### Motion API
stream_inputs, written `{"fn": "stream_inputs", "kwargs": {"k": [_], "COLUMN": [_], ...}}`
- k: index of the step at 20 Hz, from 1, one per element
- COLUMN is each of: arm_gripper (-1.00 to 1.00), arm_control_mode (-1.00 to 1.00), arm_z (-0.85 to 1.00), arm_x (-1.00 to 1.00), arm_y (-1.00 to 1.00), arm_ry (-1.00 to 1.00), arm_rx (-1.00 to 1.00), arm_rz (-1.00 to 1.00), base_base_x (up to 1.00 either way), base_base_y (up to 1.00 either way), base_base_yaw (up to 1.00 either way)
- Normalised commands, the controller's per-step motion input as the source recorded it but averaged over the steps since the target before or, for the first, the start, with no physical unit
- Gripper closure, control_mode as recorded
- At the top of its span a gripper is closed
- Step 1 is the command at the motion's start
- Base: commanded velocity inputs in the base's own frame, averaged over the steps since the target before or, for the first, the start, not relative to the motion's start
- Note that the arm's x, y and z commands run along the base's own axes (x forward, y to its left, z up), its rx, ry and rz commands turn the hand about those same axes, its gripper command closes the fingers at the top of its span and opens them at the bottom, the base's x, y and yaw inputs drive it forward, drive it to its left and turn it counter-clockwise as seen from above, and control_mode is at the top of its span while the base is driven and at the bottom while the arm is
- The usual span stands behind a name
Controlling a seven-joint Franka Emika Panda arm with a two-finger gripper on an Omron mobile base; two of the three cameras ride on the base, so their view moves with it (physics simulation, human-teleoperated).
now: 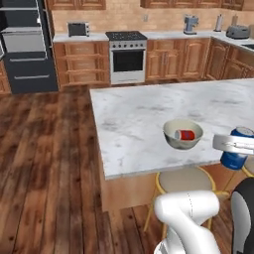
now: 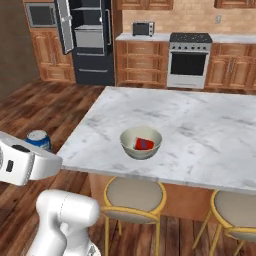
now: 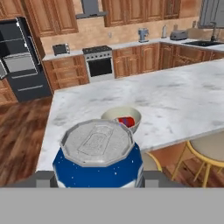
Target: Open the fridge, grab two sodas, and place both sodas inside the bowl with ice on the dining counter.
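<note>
My gripper [image 3: 98,179] is shut on the blue soda [image 3: 98,162], its silver top facing the hand camera and a dark finger [image 3: 43,178] on either side. From the base views the blue soda [image 1: 240,133] [image 2: 38,139] hangs in the air off the near edge of the dining counter [image 1: 139,114] [image 2: 200,125]. The beige bowl [image 1: 171,138] [image 2: 129,147] [image 3: 109,114] stands near that edge, with the red soda [image 1: 185,134] [image 2: 144,144] [image 3: 126,121] lying inside. The black fridge [image 1: 30,74] [image 2: 92,65] stands at the back with its upper doors open.
Yellow-legged stools [image 1: 183,181] [image 2: 134,195] [image 2: 235,207] are tucked under the counter's near edge, below the held can. A steel oven range [image 1: 127,57] [image 2: 189,60] and wooden cabinets line the back wall. Wooden floor lies open to the left of the counter.
</note>
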Motion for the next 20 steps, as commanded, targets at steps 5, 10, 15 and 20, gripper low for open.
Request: {"fn": "stream_inputs", "kwargs": {"k": [5, 10, 15, 20], "arm_gripper": [1.00, 1.00, 1.00, 1.00], "arm_control_mode": [1.00, 1.00, 1.00, -1.00], "arm_z": [0.00, 0.00, 0.00, -0.01], "arm_x": [0.00, 0.00, 0.00, 0.29], "arm_y": [0.00, 0.00, 0.00, -0.29], "arm_ry": [0.00, 0.00, 0.00, 0.01], "arm_rx": [0.00, 0.00, 0.00, 0.04], "arm_rz": [0.00, 0.00, 0.00, 0.06], "base_base_x": [-0.03, 0.06, 0.83, 0.51], "base_base_y": [-0.86, -0.94, -0.67, -0.37], "base_base_yaw": [0.32, 0.28, 0.28, 0.16]}}
